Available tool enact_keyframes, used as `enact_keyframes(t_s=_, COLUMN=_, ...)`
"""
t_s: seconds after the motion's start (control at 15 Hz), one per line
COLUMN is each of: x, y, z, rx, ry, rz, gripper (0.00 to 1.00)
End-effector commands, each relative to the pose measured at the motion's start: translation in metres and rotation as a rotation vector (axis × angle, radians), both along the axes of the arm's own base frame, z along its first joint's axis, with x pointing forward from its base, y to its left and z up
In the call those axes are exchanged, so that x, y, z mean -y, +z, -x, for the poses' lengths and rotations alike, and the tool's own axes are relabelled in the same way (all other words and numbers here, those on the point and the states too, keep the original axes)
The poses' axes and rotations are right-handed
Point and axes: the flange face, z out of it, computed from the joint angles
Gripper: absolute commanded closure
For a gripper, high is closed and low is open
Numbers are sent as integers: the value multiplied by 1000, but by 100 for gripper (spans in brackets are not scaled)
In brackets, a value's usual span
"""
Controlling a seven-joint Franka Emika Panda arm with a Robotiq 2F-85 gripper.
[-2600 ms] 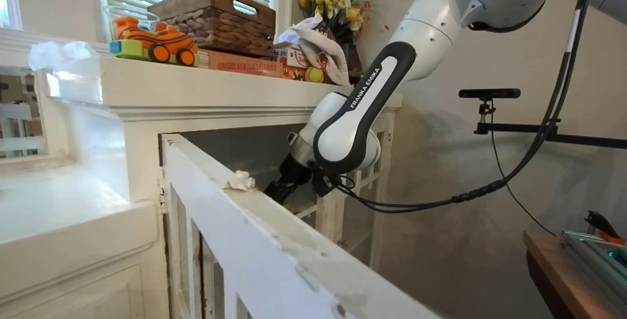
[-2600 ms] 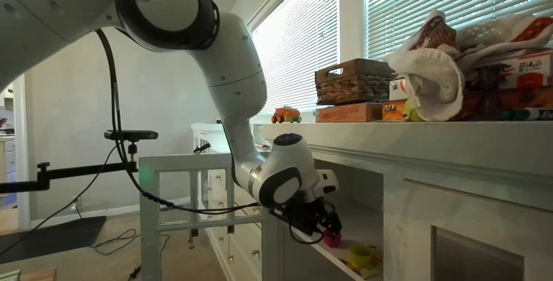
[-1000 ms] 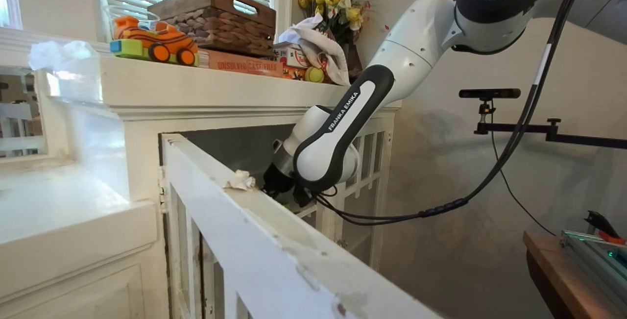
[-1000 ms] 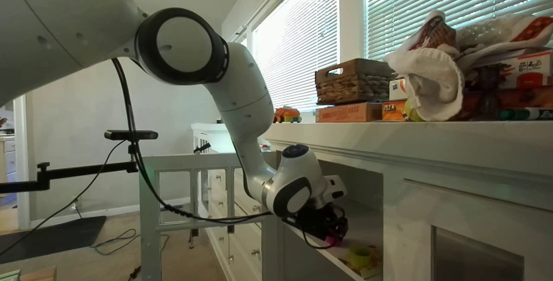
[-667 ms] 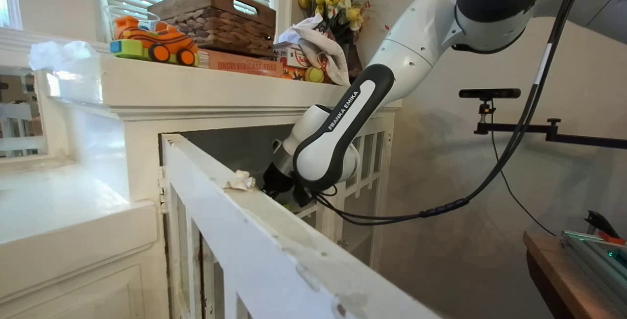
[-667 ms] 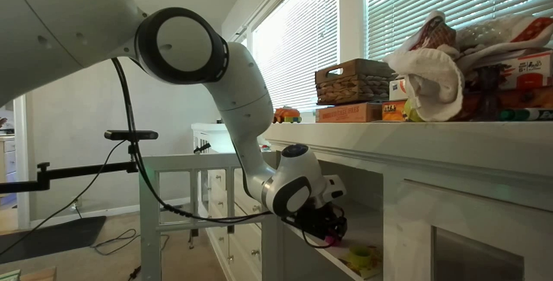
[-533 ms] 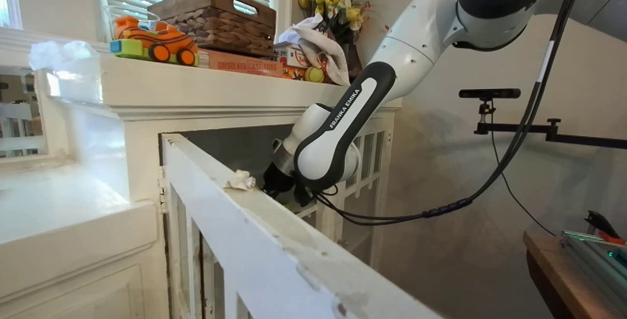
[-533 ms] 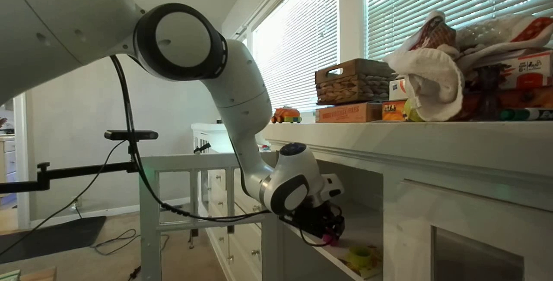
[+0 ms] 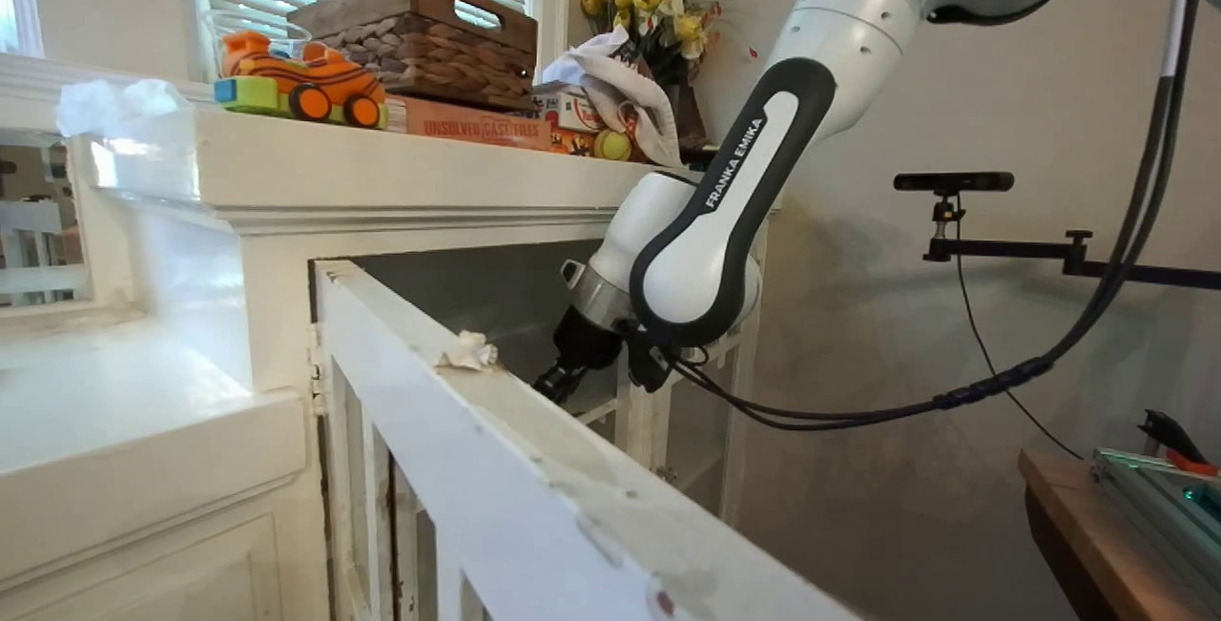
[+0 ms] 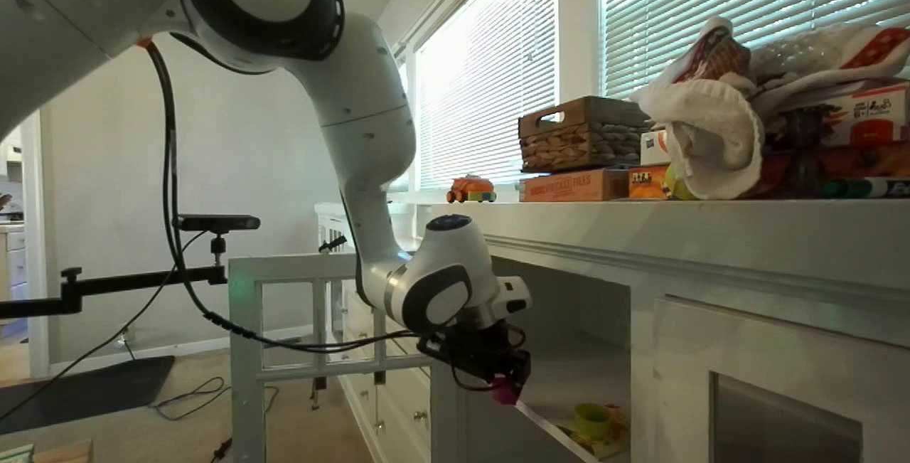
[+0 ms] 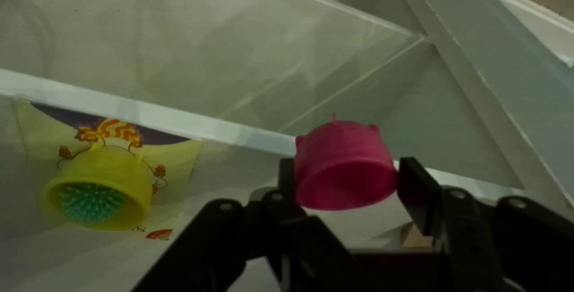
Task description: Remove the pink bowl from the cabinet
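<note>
In the wrist view my pincer (image 11: 346, 175) is pinching the pink bowl (image 11: 343, 144) from both sides, its open mouth turned toward me and small nubs at its far end. Well apart from it, a yellow bowl (image 11: 112, 166) stands on a printed sheet (image 11: 179, 155) on the shelf (image 11: 228, 177), with a green bristly ball (image 11: 92, 202) inside. In an exterior view I reach to the opening of the white cabinet (image 10: 746, 242), and the pink bowl is held right by the shelf's front edge; I cannot tell whether it is over the shelf or out past that edge. In an exterior view my arm (image 9: 734, 177) slants down behind the swung-open door (image 9: 591, 507), which hides the pink bowl. On the ledge (image 9: 429, 168) above are an orange toy car (image 9: 305, 82) and a basket (image 9: 429, 53) resting on a box (image 9: 477, 128).
</note>
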Motion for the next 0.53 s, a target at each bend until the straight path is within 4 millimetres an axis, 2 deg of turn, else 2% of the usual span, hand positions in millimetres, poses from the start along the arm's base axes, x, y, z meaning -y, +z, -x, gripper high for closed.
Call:
enact_keyframes(t_s=0.0, x=-13, y=41, z=56, rx=-58, ry=62, rz=4, gripper=66)
enact_keyframes(t_s=0.27, x=-25, y=93, z=90, rx=-42, ry=135, rz=-20, gripper=66)
enact_keyframes(t_s=0.47, x=-43, y=119, z=94, rx=-26, ry=191, rz=-63, gripper=66)
